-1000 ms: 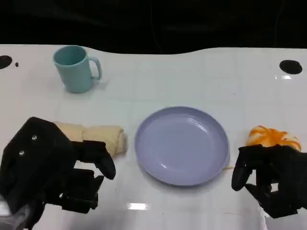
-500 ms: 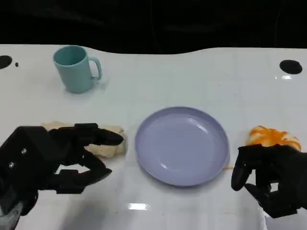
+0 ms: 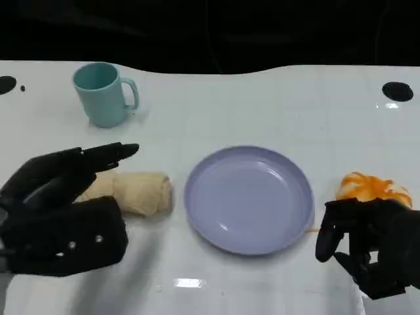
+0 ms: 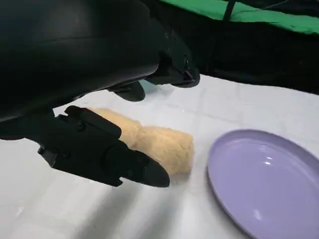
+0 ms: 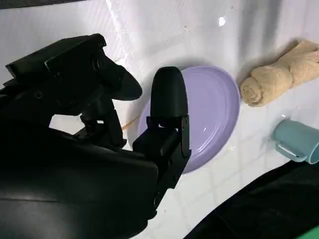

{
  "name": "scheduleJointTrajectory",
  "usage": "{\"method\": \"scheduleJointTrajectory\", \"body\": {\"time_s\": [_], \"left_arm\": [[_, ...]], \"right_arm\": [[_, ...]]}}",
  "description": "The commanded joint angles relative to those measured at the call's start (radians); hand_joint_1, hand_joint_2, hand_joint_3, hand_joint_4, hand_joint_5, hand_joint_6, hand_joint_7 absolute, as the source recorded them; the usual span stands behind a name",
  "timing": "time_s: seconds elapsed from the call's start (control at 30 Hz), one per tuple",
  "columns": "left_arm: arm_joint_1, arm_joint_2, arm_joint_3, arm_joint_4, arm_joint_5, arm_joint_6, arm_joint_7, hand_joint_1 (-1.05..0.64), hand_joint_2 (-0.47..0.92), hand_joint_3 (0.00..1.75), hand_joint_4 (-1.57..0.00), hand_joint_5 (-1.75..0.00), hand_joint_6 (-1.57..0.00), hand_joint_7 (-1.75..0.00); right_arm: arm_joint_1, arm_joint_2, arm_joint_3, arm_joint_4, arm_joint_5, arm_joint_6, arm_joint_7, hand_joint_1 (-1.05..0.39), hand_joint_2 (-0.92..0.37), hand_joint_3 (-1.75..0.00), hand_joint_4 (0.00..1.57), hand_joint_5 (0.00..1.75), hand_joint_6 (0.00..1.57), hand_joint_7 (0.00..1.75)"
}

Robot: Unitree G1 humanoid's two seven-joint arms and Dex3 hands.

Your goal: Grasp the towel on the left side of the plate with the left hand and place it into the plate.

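Note:
A rolled beige towel point(image 3: 136, 191) lies on the white table just left of the lavender plate point(image 3: 249, 199). My left hand point(image 3: 62, 207) hovers over the towel's left end, fingers spread and reaching past it, thumb below; it holds nothing. In the left wrist view the towel point(image 4: 154, 143) lies between the upper fingers point(image 4: 169, 69) and the thumb, beside the plate point(image 4: 266, 181). My right hand point(image 3: 371, 246) hovers at the table's front right with fingers curled, empty. The right wrist view shows the plate point(image 5: 212, 119) and towel point(image 5: 279, 74) beyond that hand's fingers point(image 5: 167, 104).
A teal mug point(image 3: 103, 93) stands at the back left, behind the towel. An orange-and-white object point(image 3: 373, 188) lies right of the plate, just behind my right hand. The table's far edge curves against a dark background.
My left hand has turned and moved, its fingers now stretched over the towel's left end instead of curled in front of it. The right hand, towel and plate have stayed put.

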Motion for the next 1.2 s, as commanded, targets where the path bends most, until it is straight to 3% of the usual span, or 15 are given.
{"method": "scheduleJointTrajectory", "body": {"time_s": [0.03,0.37,0.6,0.77,0.97,1.03,1.13,1.2], "left_arm": [[-0.092,0.034,-0.067,0.114,0.121,-0.048,0.003,-0.54,0.90,0.00,-0.20,-0.32,-0.22,0.00],[-0.298,-0.019,-0.201,0.417,0.253,-0.074,-0.028,-0.57,0.91,0.00,-0.30,-0.17,-0.28,0.00],[-0.413,-0.104,-0.291,0.723,0.313,-0.136,0.064,-0.50,0.91,0.00,-0.45,-0.15,-0.34,-0.02],[-0.487,-0.155,-0.352,0.916,0.341,-0.178,0.097,-0.55,0.92,0.03,-0.49,-0.13,-0.40,-0.02],[-0.553,-0.216,-0.387,1.116,0.343,-0.195,0.160,-0.54,0.92,0.12,-0.58,-0.14,-0.54,-0.06],[-0.563,-0.232,-0.383,1.168,0.332,-0.201,0.205,-0.46,0.92,0.15,-0.71,-0.20,-0.65,-0.10],[-0.554,-0.243,-0.370,1.222,0.321,-0.245,0.357,-0.31,0.92,0.16,-0.88,-0.38,-0.94,-0.16],[-0.549,-0.242,-0.371,1.244,0.322,-0.280,0.444,-0.27,0.92,0.13,-0.83,-0.87,-1.08,-0.16]], "right_arm": [[0.001,0.003,-0.001,-0.009,0.001,-0.006,-0.008,0.01,-0.57,-1.07,0.71,1.75,0.69,1.43],[0.003,0.000,0.015,-0.029,-0.022,0.022,-0.013,-0.01,-0.58,-1.06,0.71,1.74,0.69,1.42],[0.008,0.011,0.019,-0.039,-0.015,0.035,-0.014,0.01,-0.56,-1.09,0.71,1.74,0.70,1.41],[0.011,0.011,0.020,-0.063,-0.020,0.068,-0.014,0.01,-0.56,-1.08,0.70,1.75,0.69,1.41],[0.015,0.000,0.020,-0.079,-0.026,0.074,-0.010,-0.01,-0.58,-1.05,0.70,1.74,0.69,1.41],[0.018,0.000,0.019,-0.081,-0.025,0.074,-0.009,0.00,-0.58,-1.05,0.70,1.75,0.69,1.41],[0.023,-0.001,0.018,-0.091,-0.025,0.079,-0.010,0.00,-0.58,-1.05,0.71,1.75,0.70,1.41],[0.025,-0.003,0.017,-0.093,-0.024,0.078,-0.008,0.00,-0.58,-1.05,0.71,1.75,0.70,1.40]]}}
